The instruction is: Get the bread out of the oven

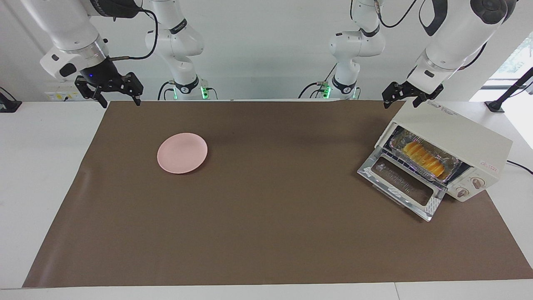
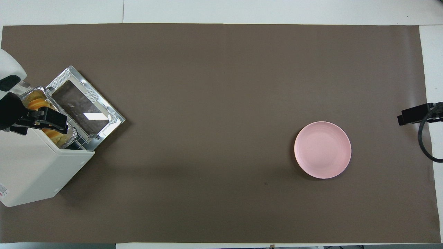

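Observation:
The cream-white oven (image 1: 458, 133) stands at the left arm's end of the table with its glass door (image 1: 399, 183) dropped open. The golden ridged bread (image 1: 424, 158) lies in a crinkled foil tray (image 1: 453, 170) on the rack inside. In the overhead view the oven (image 2: 31, 166) and part of the bread (image 2: 36, 103) show. My left gripper (image 1: 402, 102) hangs open and empty in the air over the oven's top edge, and in the overhead view it (image 2: 41, 121) covers the oven's opening. My right gripper (image 1: 120, 101) waits open and empty over the right arm's end of the table.
A round pink plate (image 1: 182, 153) lies on the brown mat (image 1: 266, 233) toward the right arm's end, and also shows in the overhead view (image 2: 322, 149). Two round knobs (image 1: 470, 187) sit on the oven's front beside the door. A cable runs off the oven's back.

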Tool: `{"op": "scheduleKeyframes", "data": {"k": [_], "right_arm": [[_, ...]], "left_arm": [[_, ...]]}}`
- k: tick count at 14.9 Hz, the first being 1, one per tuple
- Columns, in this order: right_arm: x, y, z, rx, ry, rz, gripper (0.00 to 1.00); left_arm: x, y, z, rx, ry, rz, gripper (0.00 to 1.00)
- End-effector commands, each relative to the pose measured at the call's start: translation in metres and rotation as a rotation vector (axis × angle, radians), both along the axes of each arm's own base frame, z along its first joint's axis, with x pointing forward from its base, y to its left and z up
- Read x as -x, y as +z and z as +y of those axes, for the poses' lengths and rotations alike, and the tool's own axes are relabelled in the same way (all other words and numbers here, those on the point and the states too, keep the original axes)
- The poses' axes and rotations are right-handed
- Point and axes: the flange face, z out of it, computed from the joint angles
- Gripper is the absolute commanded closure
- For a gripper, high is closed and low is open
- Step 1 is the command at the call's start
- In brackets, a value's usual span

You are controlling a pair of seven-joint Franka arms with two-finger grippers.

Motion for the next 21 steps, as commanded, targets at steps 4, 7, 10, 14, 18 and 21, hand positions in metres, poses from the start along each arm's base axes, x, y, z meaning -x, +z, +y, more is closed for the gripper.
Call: {"op": "scheduleKeyframes", "data": {"k": [4,7,10,14,18,21], "right_arm": [[0.007,0.0,0.0,0.003,-0.012,0.007,0.0],[0.007,0.0,0.0,0.003,-0.01,0.007,0.0],[0.008,0.0,-0.001,0.003,-0.012,0.007,0.0],[0.007,0.0,0.0,0.003,-0.012,0.007,0.0],[0.008,0.0,-0.002,0.003,-0.015,0.007,0.0],[0.008,0.0,-0.004,0.003,-0.018,0.007,0.0]], "left_arm": [[0.007,0.004,0.002,0.01,-0.008,-0.018,0.0],[0.008,0.009,0.004,0.006,0.011,-0.026,0.0],[0.006,0.015,0.02,0.009,0.043,-0.052,0.0],[-0.023,-0.01,0.027,-0.082,0.261,-0.082,0.0],[-0.094,-0.073,0.022,-0.259,0.37,-0.083,0.0],[-0.128,-0.103,0.014,-0.296,0.425,-0.179,0.0]]}}
